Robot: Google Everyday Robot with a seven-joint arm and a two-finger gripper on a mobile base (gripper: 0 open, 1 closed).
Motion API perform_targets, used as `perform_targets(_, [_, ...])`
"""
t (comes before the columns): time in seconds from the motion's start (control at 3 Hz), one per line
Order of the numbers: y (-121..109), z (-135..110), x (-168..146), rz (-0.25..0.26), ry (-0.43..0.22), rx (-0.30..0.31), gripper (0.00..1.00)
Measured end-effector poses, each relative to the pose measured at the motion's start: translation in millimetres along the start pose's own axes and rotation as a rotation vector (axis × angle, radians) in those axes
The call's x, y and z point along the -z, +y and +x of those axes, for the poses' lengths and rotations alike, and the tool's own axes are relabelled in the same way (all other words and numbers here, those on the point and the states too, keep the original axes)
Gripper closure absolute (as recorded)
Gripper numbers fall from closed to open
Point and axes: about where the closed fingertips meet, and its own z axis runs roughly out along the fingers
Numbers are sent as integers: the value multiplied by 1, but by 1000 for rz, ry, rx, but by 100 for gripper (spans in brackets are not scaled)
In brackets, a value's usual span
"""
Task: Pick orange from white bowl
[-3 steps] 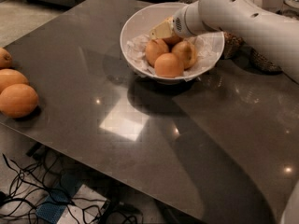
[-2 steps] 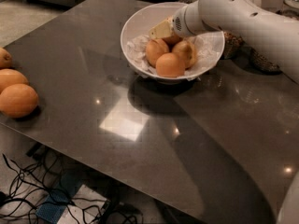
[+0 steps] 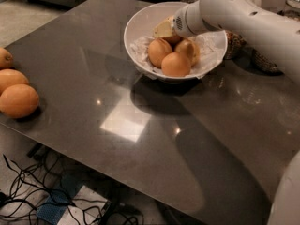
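The white bowl [image 3: 138, 26], lined with crumpled white paper, stands at the back middle of the dark table. Four yellow-orange oranges show in it: one on the left [image 3: 158, 52], one in front [image 3: 176, 64], one on the right [image 3: 189, 49] and one at the back, partly under my gripper. My white arm reaches in from the right, over the bowl's far rim. My gripper [image 3: 165, 30] is down inside the bowl at its back, just above and behind the oranges. Only its pale yellowish tip shows past the wrist. Whether it holds anything is hidden.
Three larger, deeper-orange fruits [image 3: 18, 101] lie at the table's left edge. A glass jar [image 3: 291, 1] and a dark patterned object [image 3: 236, 45] stand behind the arm at the back right. Cables [image 3: 28, 191] lie on the floor below the table's front edge.
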Motion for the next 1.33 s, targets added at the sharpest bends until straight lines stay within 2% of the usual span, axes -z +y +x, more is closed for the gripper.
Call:
perform_targets(0.33, [-3, 1, -9, -8, 7, -20, 52])
perform_targets(1.0, [-3, 1, -9, -8, 7, -20, 98])
perform_targets(1.33, [-3, 1, -9, -8, 7, -20, 100])
